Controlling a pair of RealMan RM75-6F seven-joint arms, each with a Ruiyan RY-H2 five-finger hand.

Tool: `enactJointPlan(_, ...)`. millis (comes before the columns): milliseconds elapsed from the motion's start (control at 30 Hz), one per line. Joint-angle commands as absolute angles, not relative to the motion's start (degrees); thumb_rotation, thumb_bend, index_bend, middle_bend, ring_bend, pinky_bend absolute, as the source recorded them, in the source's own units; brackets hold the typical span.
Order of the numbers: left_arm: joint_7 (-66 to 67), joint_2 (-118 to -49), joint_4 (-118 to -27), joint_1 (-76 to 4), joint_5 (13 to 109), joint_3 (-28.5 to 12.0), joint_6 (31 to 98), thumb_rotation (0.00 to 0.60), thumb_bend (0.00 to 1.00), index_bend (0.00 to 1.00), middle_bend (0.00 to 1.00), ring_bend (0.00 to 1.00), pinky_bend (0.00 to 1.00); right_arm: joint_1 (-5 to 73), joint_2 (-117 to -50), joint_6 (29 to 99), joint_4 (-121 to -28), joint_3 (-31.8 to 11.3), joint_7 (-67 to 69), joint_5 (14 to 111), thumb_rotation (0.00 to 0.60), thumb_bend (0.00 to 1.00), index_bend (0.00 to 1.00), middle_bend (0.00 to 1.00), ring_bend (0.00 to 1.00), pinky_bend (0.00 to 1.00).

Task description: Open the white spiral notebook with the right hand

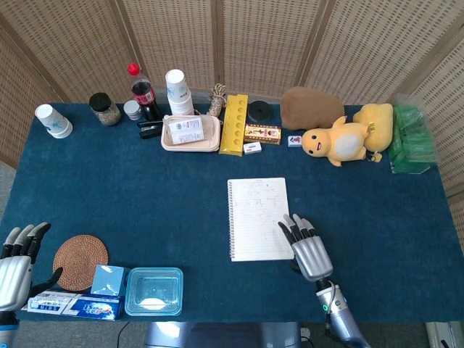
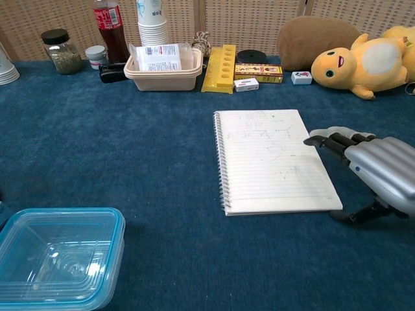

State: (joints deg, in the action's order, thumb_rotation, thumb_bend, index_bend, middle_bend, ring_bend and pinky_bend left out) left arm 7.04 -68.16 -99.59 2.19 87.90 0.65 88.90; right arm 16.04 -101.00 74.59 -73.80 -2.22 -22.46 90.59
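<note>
The notebook [image 1: 259,218] is seen lying flat on the blue bench [image 1: 145,196], near its middle, with the spiral binding along the edge away from the right hand and a lined sheet with faint pencil marks facing up. Whether that sheet is a plain cover or an inner page cannot be told for certain; in the chest view the written lines suggest a page, so the notebook may be judged already open at a leaf, or else not opened at all. No page is seen lifted or curled. The right hand [image 1: 308,249] is placed at the notebook's free edge, toward its near corner, palm down, with the fingers [image 2: 331,138] stretched forward, close together and clamped on nothing; in the head view their tips overlap the paper's margin, and in the chest view they hang just over that edge, though contact with the sheet cannot be confirmed. The thumb is seen tucked low beside the near corner. The task is therefore judged to be at its approach stage: the hand has been brought to the free edge, but a grip on a leaf has not been made, and the lifting and turning toward the spiral is left to do. The left hand [image 1: 16,262] is held at the bench's near corner, fingers apart, holding nothing.
</note>
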Motion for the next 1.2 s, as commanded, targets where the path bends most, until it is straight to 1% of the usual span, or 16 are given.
enactJointPlan(33,6.95,-68.19,-99.53,2.24,87.88,0.63,89.01,0.600,0.24,0.15,0.14,0.08,0.00,16.23,-101.15,74.92,-73.48,-2.21,-22.09,90.85,0.600,0.17,0.09,0.10,0.05,0.17)
enactJointPlan(300,6.52,-68.41,-99.20,2.29,87.86,0.74,89.07,0.600,0.24,0.15,0.14,0.08,0.00,16.96,-102.45,76.45,-71.16,-2.46,-19.26,91.96,0.600,0.17,0.09,0.11,0.05,0.17)
enactJointPlan(433,6.23,-68.51,-99.06,2.44,87.87,0.76,89.37,0.600,0.24,0.15,0.14,0.08,0.00,17.25,-104.08,78.48,-68.51,-2.86,-15.79,92.95,0.600,0.18,0.09,0.11,0.07,0.17)
enactJointPlan(633,6.00,-68.43,-99.05,2.64,88.05,0.82,89.78,0.600,0.24,0.15,0.14,0.08,0.00,17.83,-107.09,83.47,-63.60,-4.21,-9.71,94.93,0.600,0.18,0.09,0.12,0.09,0.17)
enactJointPlan(967,5.41,-68.51,-98.99,3.15,88.39,1.11,90.53,0.600,0.24,0.15,0.14,0.08,0.00,18.71,-114.84,92.52,-52.79,-8.07,1.58,95.33,0.600,0.18,0.09,0.12,0.10,0.17)
enactJointPlan(1200,5.14,-68.58,-99.10,3.40,88.83,1.30,90.96,0.600,0.24,0.15,0.14,0.08,0.00,20.49,-117.71,91.98,-50.75,-10.10,5.30,93.45,0.600,0.18,0.09,0.12,0.10,0.17)
